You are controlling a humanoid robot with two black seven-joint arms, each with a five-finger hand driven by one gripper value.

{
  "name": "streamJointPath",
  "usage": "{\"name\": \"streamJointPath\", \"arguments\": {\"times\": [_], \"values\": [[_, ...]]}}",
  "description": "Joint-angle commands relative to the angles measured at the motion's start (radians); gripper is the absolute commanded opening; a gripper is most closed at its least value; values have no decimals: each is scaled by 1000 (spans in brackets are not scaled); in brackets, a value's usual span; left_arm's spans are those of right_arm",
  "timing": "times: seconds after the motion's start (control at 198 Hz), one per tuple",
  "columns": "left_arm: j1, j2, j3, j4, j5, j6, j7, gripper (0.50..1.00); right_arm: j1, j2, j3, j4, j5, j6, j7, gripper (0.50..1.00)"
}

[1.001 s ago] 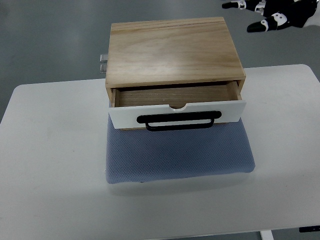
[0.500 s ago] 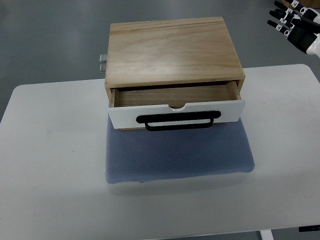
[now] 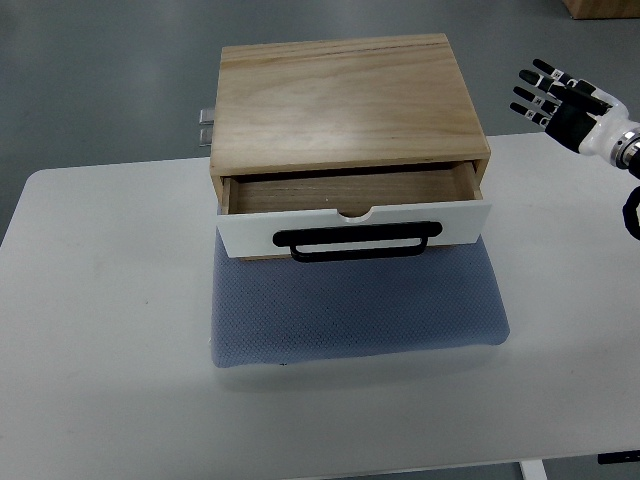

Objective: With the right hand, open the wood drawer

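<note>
A wooden box (image 3: 345, 100) stands on a blue-grey mat (image 3: 355, 310) on the white table (image 3: 100, 330). Its drawer (image 3: 355, 225) has a white front and a black handle (image 3: 358, 243), and is pulled partly out, showing an empty wooden inside. My right hand (image 3: 545, 95) hovers at the upper right, to the right of the box and apart from it, with its black fingers (image 3: 530, 92) spread and holding nothing. The left arm is out of view.
A small metal fitting (image 3: 205, 125) sticks out from the box's left rear side. The table's right edge runs near my right wrist. Grey floor lies beyond the table's far edge.
My right hand has moved from the top right corner down and a little left, to beside the box's right rear. The drawer has not moved.
</note>
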Motion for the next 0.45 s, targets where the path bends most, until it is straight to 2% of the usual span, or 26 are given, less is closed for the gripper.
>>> {"name": "streamJointPath", "arguments": {"times": [0.0,0.445], "values": [[0,0,0,0,0,0,0,1000,-11,9,0,0,-4,2,9,954],[0,0,0,0,0,0,0,1000,-24,21,0,2,-3,48,9,954]]}}
